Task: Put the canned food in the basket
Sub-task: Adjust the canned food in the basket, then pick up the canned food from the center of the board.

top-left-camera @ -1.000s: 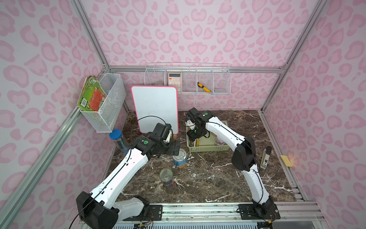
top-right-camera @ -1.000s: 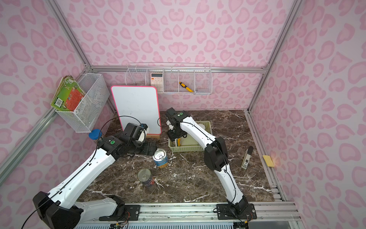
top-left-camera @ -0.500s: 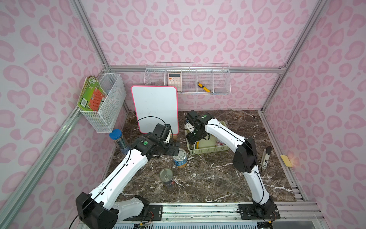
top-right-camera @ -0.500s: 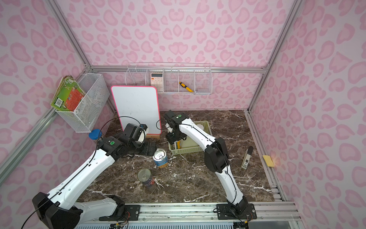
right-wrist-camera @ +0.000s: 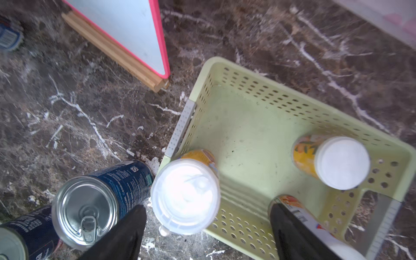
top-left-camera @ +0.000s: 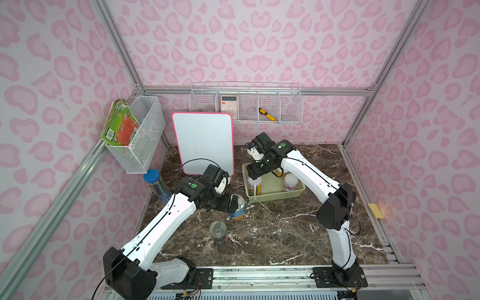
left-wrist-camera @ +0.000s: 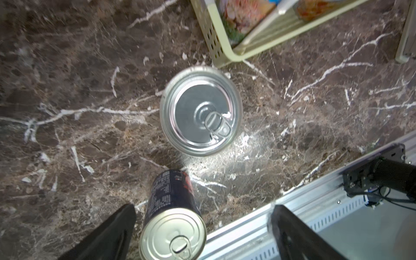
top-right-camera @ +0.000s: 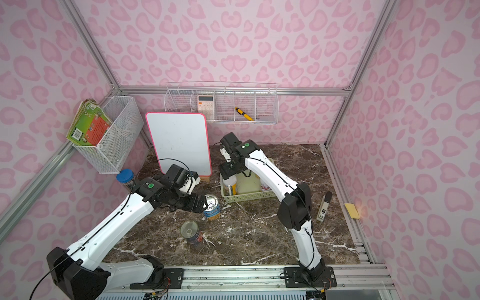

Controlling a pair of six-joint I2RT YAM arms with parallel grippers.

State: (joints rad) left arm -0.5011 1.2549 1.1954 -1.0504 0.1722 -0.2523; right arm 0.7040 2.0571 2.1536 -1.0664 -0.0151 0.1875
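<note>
Can (right-wrist-camera: 185, 195) now free of right end effector (right-wrist-camera: 206, 208)

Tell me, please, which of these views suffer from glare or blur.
Left wrist view: the central can has a smeared rim, and a glare patch sits on the marble beside it. Right wrist view: the top of the nearest white-lidded can is blown out, and the marble is streaked at the edges. Both top views: sharp, evenly lit.
</note>
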